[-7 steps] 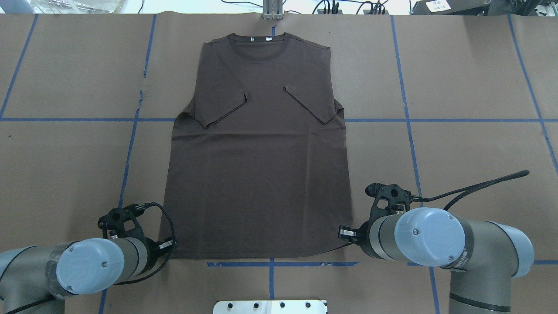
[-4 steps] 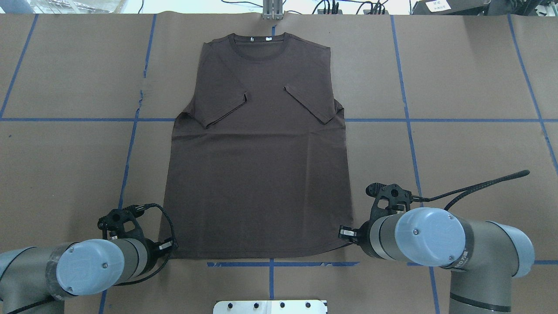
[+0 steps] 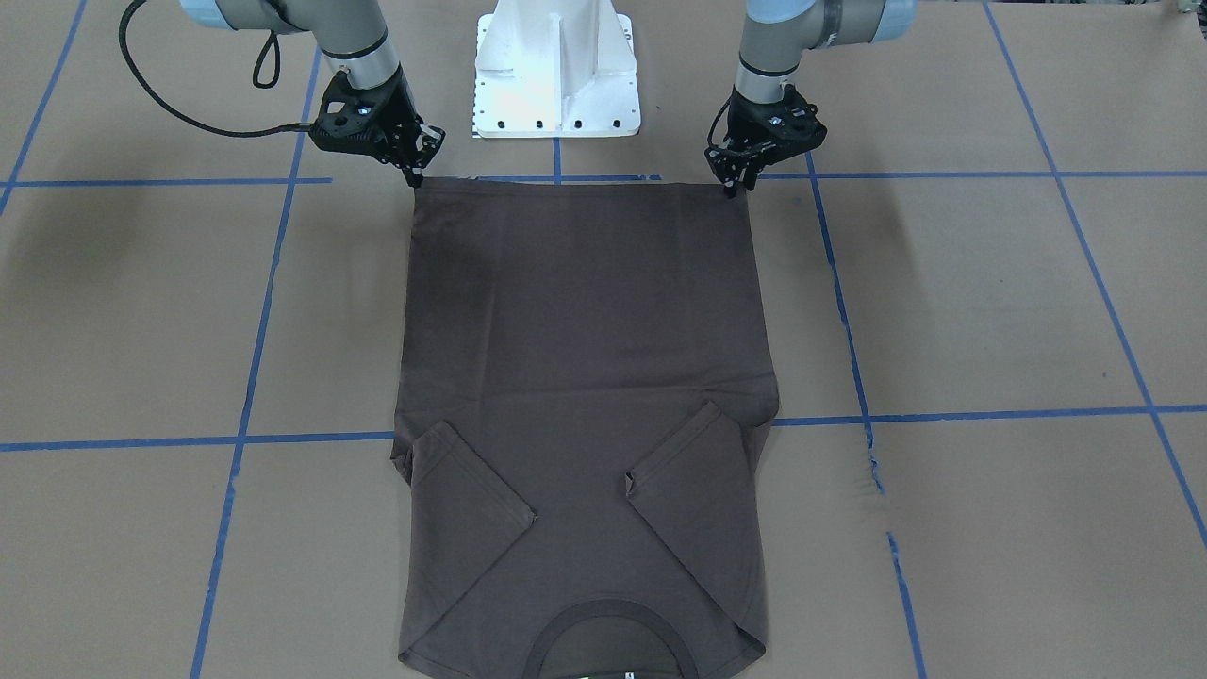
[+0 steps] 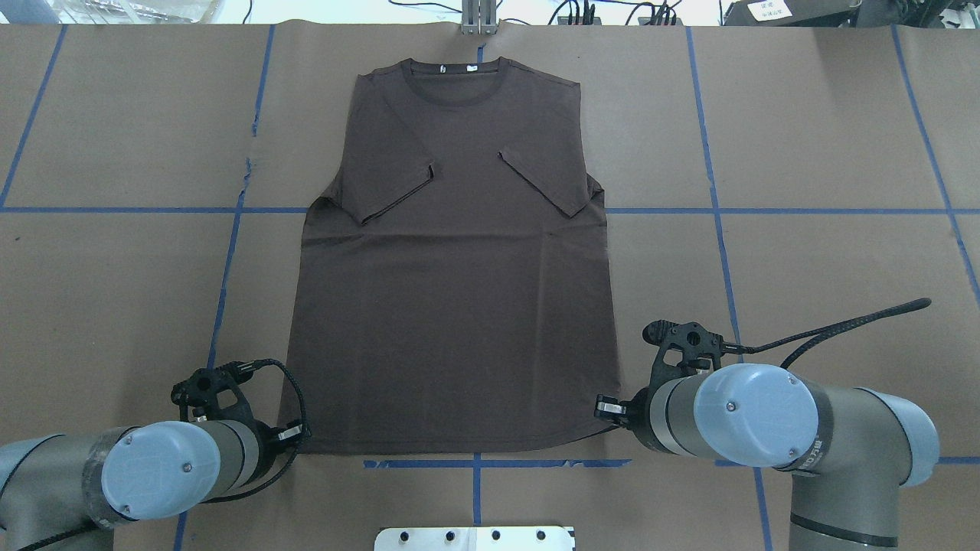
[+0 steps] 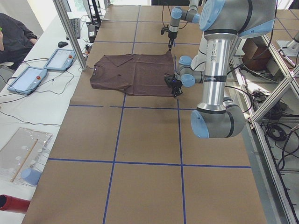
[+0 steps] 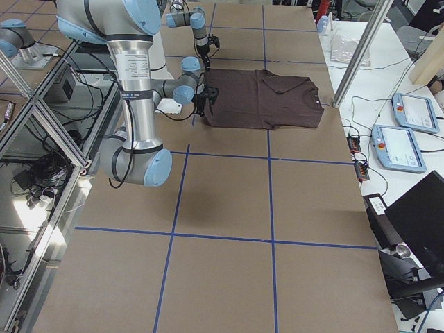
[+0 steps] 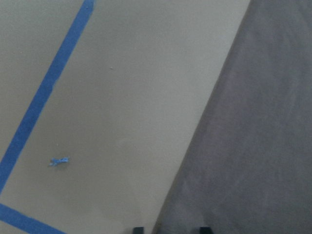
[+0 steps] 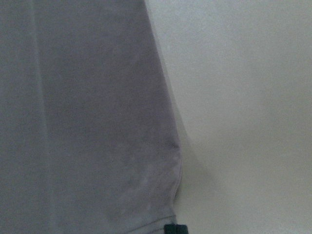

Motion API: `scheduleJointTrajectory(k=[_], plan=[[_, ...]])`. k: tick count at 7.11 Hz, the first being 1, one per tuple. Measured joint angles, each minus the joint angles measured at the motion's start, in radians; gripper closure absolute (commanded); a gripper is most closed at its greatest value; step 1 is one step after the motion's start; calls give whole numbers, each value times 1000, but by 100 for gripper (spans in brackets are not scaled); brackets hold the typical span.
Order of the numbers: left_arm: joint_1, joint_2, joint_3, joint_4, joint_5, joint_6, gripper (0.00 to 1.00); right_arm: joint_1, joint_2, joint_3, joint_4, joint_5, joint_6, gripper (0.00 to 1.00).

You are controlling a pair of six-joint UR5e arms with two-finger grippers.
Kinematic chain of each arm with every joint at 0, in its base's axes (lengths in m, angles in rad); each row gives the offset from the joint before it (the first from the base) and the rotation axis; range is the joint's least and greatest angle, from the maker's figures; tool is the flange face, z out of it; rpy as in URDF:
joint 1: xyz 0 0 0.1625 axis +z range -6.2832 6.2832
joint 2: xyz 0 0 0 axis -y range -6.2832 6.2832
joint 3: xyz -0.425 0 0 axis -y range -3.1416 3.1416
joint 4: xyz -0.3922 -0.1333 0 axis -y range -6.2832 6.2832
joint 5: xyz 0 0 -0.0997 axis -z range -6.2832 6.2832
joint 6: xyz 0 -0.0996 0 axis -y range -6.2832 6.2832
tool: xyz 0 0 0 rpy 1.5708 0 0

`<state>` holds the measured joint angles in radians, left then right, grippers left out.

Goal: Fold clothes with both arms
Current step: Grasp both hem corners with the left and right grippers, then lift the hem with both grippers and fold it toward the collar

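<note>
L end effector (image 3: pixel 732 186) pointed straight down at the hem corner of the T-shirt (image 4: pixel 452 306) on the robot's L side. In the L wrist view its two black fingertips (image 7: pixel 138 229) stood apart, i.e. open, w/ the shirt's side edge running down between them.

R end effector (image 3: pixel 415 177) pointed down at the opposite hem corner. The R wrist view showed only one black fingertip (image 8: pixel 175 228), just beside the rounded hem corner. This one was closed on the hem corner.

Both arms came in low from the robot's side. The L arm (image 4: pixel 153 467) and R arm (image 4: pixel 766 421) were silver-grey tubes w/ light-blue joint caps and black cables.

The shirt, dark brown-grey, lay mostly flat on the counter (image 4: pixel 804 153) between the two arms, its hem corner at the R end effector raised. Its hem was nearest the robot and its ribbed collar (image 4: pixel 457 76) at the far edge. Both short sleeves, one (image 4: pixel 390 191) and the other (image 4: pixel 547 184), were folded inward onto the chest, so the outline was approx. a tall rectangle.

The counter was covered in brown paper marked w/ a grid of blue tape lines (image 4: pixel 475 464); one line ran just below the hem. The robot's white base (image 3: pixel 556 71) sat just behind the hem, between the arms.
</note>
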<state>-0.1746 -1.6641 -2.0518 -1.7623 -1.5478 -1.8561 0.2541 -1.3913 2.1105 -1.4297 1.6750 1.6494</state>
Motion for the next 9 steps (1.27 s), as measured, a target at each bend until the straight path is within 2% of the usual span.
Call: scheduleJointTrajectory(k=[5, 7, 9], plan=[[1, -2, -71, 40, -7, 6, 100, 39, -17, 28, -1, 58, -1, 100], [33, -1, -169, 133, -10, 26, 100, 12, -84, 110, -5, 91, -3, 100], [142, -3, -318, 251, -11, 35, 100, -60, -186, 226, -7, 143, -2, 100]])
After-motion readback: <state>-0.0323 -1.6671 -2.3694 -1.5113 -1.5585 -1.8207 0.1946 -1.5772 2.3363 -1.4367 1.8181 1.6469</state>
